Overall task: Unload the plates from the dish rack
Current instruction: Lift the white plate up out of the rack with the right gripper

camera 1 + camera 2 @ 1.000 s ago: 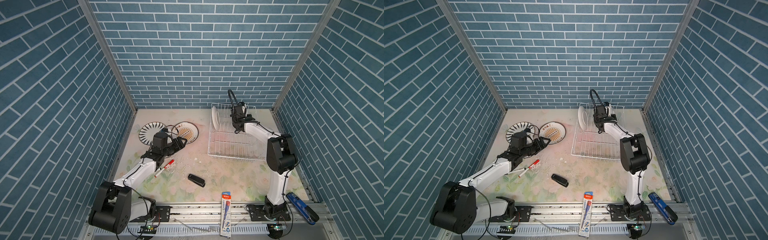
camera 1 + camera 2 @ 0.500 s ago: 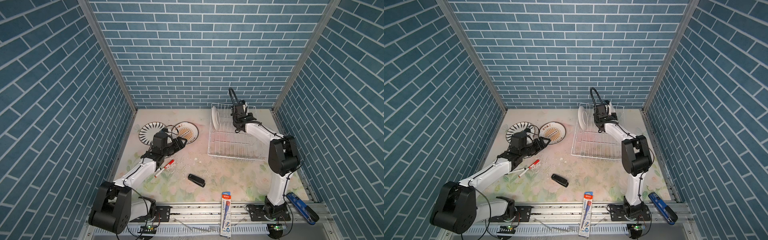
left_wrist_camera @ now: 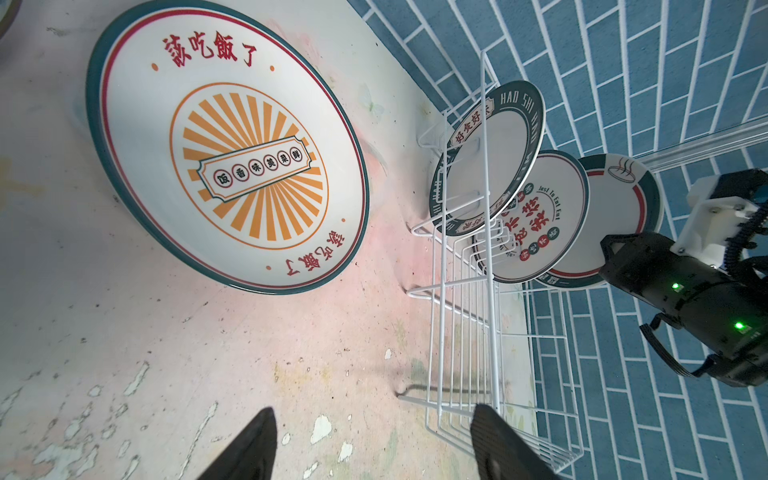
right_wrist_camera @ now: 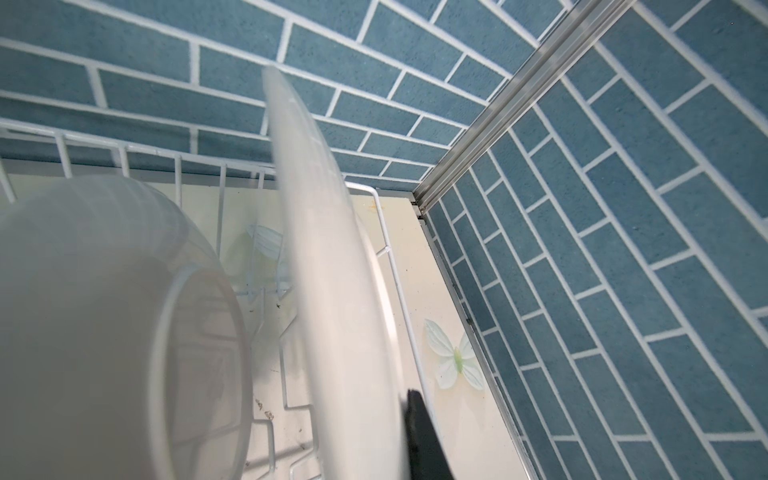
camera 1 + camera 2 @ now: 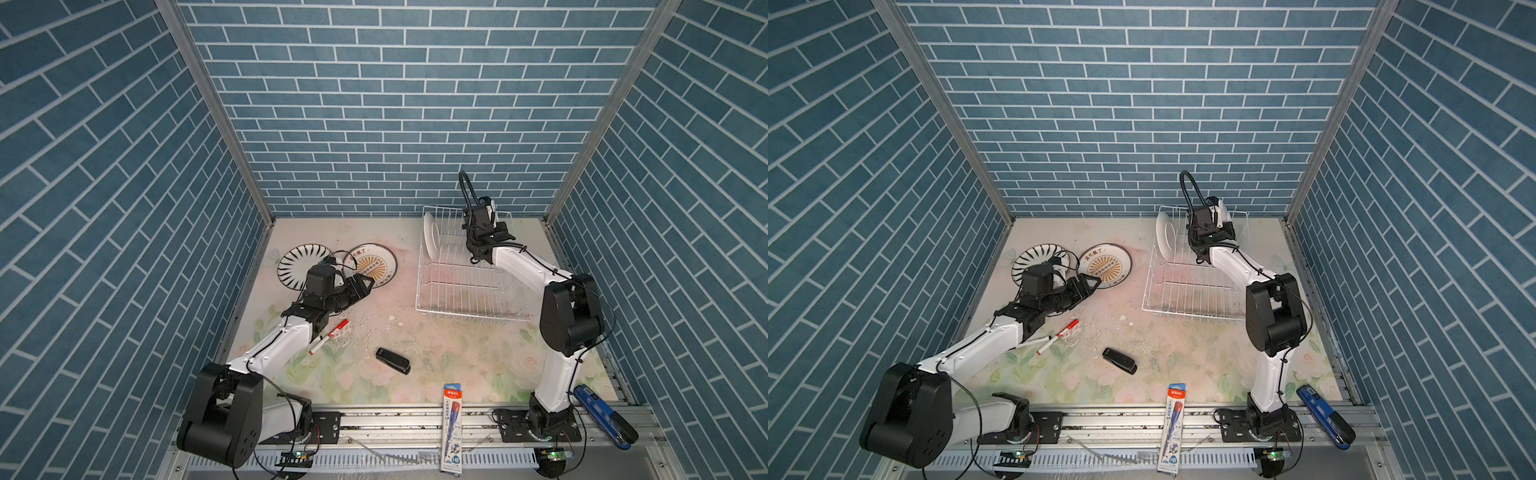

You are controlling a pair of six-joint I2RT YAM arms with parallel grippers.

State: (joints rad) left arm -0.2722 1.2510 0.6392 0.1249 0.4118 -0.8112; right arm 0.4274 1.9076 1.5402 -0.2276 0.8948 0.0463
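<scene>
striped plate [image 5: 300, 261]: laid flat and face up on the table [image 5: 374, 332], far left; counted as unloaded.
orange plate [image 5: 376, 264]: laid flat and face up just beside the striped plate; whether the rims touch cannot be told.
left gripper [image 5: 366, 283]: jaws spread wide with nothing between them; held well above the table by the near edge of the orange plate and aimed toward the rack.
rack [image 5: 469, 291]: placed right of centre, its far end near the back wall; three plates are stood on edge in the far slots.
green-rim plate [image 3: 486, 158]: leftmost in the rack, upright, untouched.
middle plate [image 3: 540, 216]: red-lettered, stood close behind the green-rim plate, untouched.
end plate [image 3: 619, 195]: rightmost of the three, nearest the right gripper.
right gripper [image 3: 609, 255]: closed down narrow, judged to be pinching the end plate at its rim; only one finger [image 4: 422, 432] is shown in the right wrist view, laid against the plate's edge.
handling: the plates are judged stiff, glazed and slippery, fairly heavy for a rim pinch, and breakable; chipping is to be expected if one is knocked on the wires or on a neighbour.
hold: the upper rim, above the wires, is judged the best place to grip. a lift along the slot is advised before any tilt.
remaining: three plates are judged left to unload.
</scene>
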